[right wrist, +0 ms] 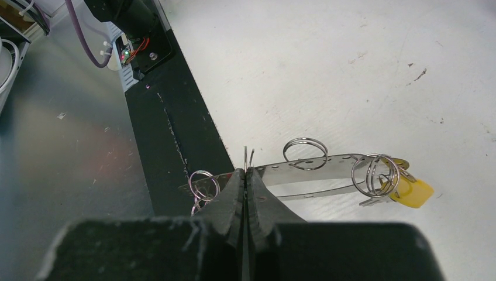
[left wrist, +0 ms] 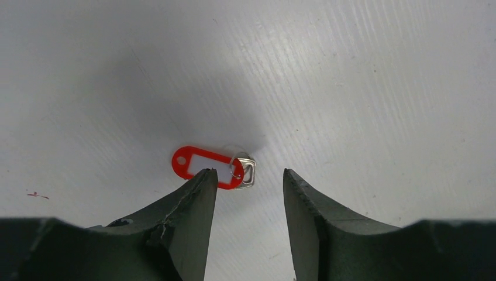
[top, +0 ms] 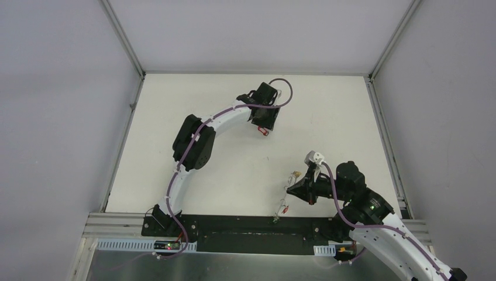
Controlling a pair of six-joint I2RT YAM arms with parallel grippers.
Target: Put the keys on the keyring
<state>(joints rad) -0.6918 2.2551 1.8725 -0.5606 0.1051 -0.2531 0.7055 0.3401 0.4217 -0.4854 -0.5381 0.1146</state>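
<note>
Nearest you, your right gripper (right wrist: 247, 172) sits well above the right side of the white table (top: 327, 117), just beyond the black strip (right wrist: 169, 134) along its near edge. Its jaws are pressed together, pinching thin metal of the keyring (right wrist: 327, 174). From the wrist view the keyring shows as a slim grey metal piece running right from the fingertips, with two fine wire ends standing up just above the pinch. Small split rings (right wrist: 305, 153) are threaded along it. At its right end you can see a yellow-tagged key (right wrist: 412, 194), its tag hanging above the table. In the overhead view the keyring trails from the gripper toward the near edge, and a red tag (top: 285, 208) and a green tag (top: 274, 220) show along it; you cannot make out their keys at that size. Farther off, well apart from all this, your left gripper (left wrist: 248, 178) reaches to the far middle of the table. Its jaws are spread and pointed down at a red-tagged key (left wrist: 202, 167) lying flat there. The key's silver head lies in the gap, beside the left-hand finger (left wrist: 196, 205). That finger overlaps the end of the tag, and you cannot tell whether it touches.
</note>
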